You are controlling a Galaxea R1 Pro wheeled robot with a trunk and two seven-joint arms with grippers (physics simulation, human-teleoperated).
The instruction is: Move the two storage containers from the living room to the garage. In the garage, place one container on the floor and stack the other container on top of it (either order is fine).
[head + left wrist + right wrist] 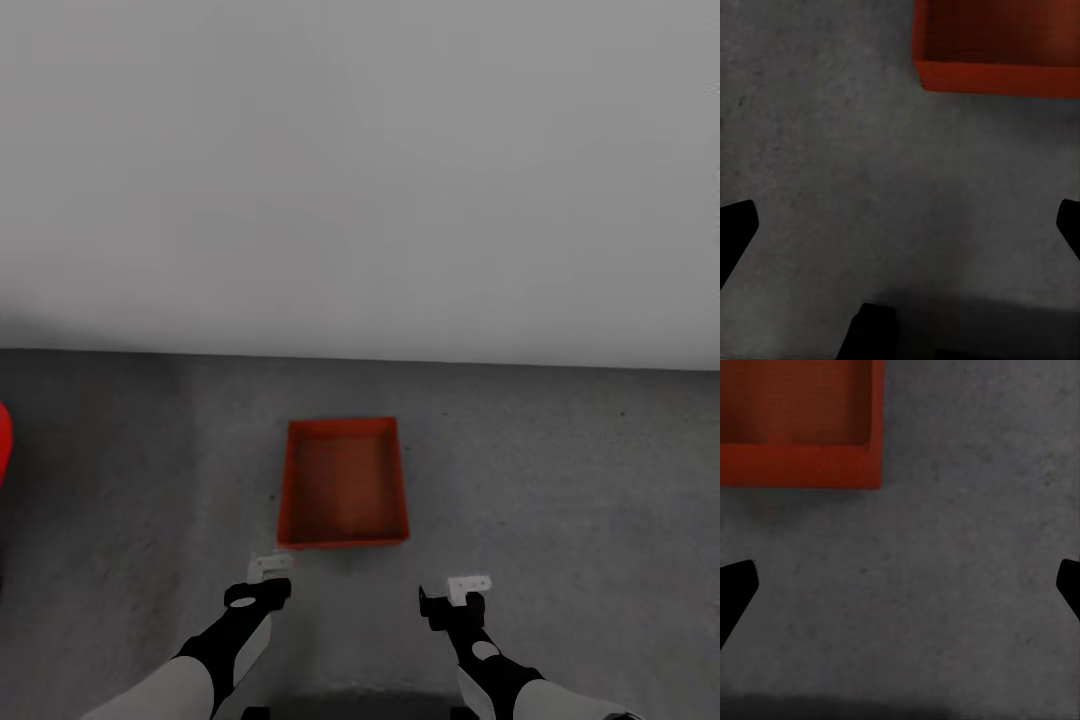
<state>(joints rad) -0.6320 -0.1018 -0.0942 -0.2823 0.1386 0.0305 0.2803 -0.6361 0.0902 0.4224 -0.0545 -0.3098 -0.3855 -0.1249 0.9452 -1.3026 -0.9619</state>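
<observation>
Head view: orange-red storage container was seen resting on dark grey concrete floor near pale grey wall; red shape was cut off at left edge. Left wrist view: container's near corner was caught. Right wrist view: opposite near corner was caught. Both arms were extended forward, low, short of container. Left tool and right tool were spread wide, nothing held.

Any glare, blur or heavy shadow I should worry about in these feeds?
Head view: flat even light, no glare, bin slightly soft-edged. Left wrist view: dim and soft, a dark shadow on the floor at the near edge. Right wrist view: brighter, floor grain visible, bin edges soft.
</observation>
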